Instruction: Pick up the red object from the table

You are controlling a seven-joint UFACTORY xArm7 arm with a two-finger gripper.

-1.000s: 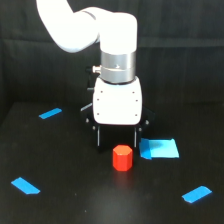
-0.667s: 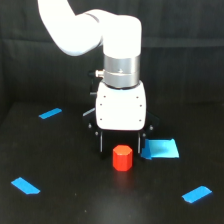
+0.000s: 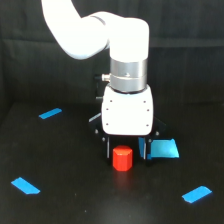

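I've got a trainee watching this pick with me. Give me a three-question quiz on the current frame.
1. True or false: the red object is already lifted clear of the table.
2. Which blue patch lies nearest the claw? A) the strip at far left B) the rectangle on the exterior view's right C) the strip at bottom right
3. Fill in: the red object sits ___ the claw's two dark fingers.

Key: 1 false, it appears to rest on the table. 2 B. 3 between; the fingers do not appear closed on it.

Glossy white arm (image 3: 80,30), silver wrist band (image 3: 128,76), black-fingered tool (image 3: 126,148)
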